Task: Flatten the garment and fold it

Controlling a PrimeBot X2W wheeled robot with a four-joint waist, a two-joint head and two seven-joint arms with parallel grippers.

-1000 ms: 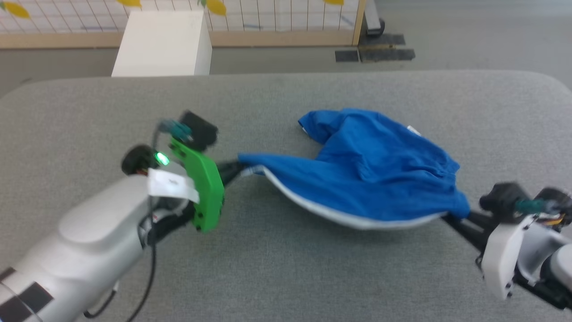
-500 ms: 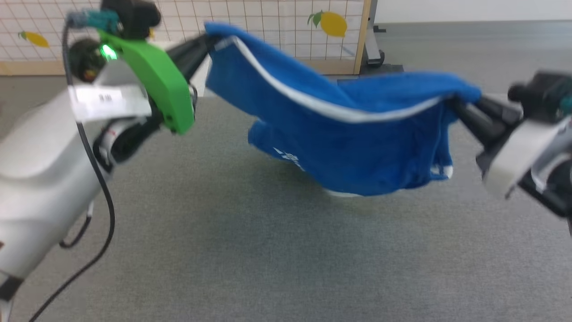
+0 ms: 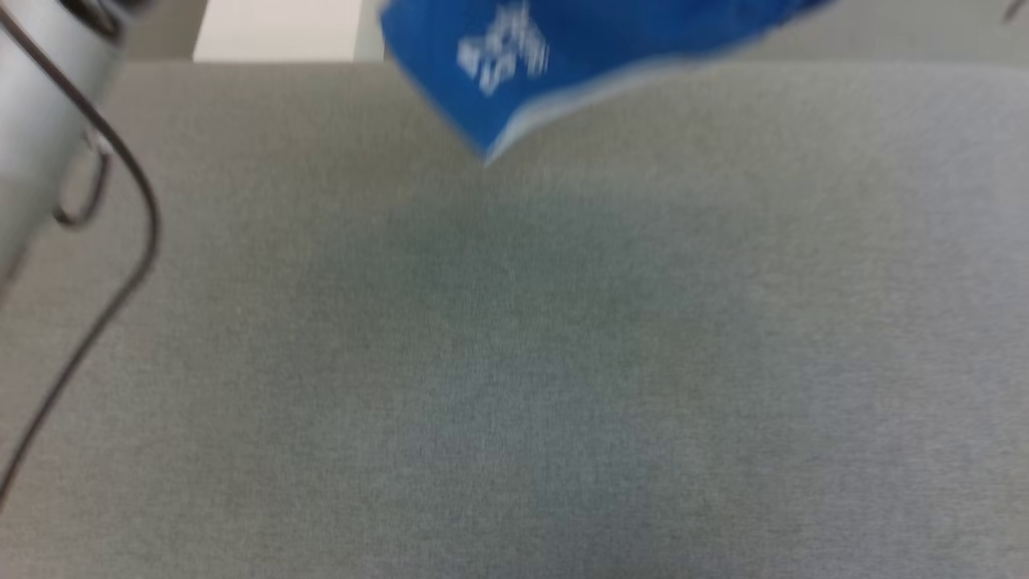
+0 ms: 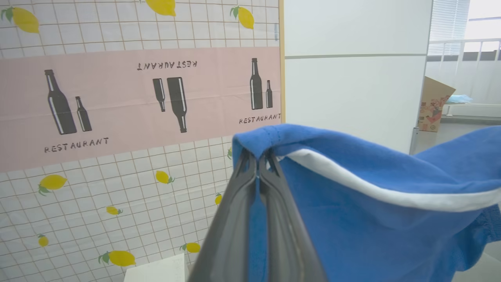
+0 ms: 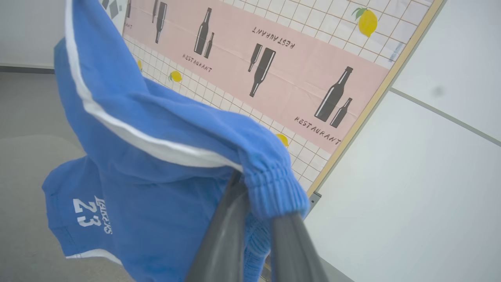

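Now the shorts (image 5: 156, 188): soft matt blue knit cloth, white trim smoother; waistband (image 5: 274, 188) at 5 o'clock is ribbed. On left gripper (image 4: 257, 156), fingers (image 4: 231, 235) dark, smooth, plastic-looking, dull sheen. Grey table (image 3: 514, 362): matt cloth, fine weave. At 10 o'clock, screen (image 4: 117, 98): creased printed sheet w/ wood frame. At 3, box (image 4: 432, 102): plain matt cardboard.

A grey, felt-like table top (image 3: 514, 362) spreads wide and flat, with a soft darker patch near its middle. Seen along the right gripper (image 5: 254, 219), it lies low and well to the left of the fingers (image 5: 223, 243), plain grey
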